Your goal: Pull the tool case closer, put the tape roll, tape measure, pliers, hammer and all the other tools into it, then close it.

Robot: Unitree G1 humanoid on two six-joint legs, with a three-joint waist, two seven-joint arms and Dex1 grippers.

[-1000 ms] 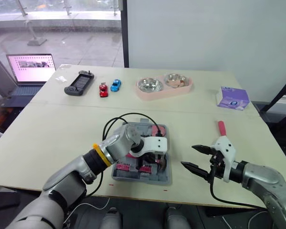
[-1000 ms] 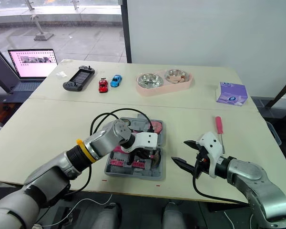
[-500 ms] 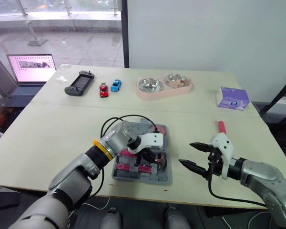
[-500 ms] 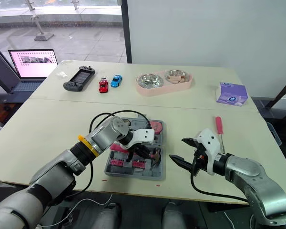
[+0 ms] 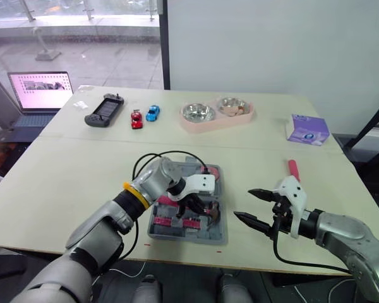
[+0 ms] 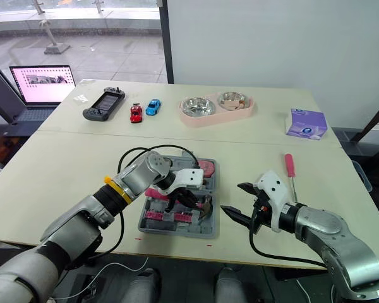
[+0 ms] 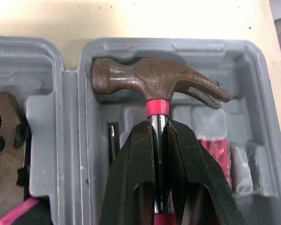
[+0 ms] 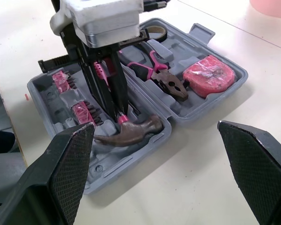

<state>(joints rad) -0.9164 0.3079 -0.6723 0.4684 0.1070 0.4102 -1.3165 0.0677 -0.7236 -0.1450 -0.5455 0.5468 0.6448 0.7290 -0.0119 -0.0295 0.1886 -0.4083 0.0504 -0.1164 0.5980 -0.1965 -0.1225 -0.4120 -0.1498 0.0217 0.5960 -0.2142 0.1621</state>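
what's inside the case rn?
In the case: pliers, pink tape measure, pink bit racks, and the hammer, neck clamped in the left gripper. The gripper covers the hammer's handle and the slots under it.

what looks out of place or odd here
The red-handled screwdriver lies alone on the table, outside the open tool case, beyond the right gripper. The hammer head is brown, seemingly rusty.

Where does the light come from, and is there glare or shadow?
Left eye view: daylight enters through the window behind the table; the bowls shine. Right wrist view: the case throws a soft shadow on the table. Left wrist view: the shaft of the hammer gleams in the left pincer.
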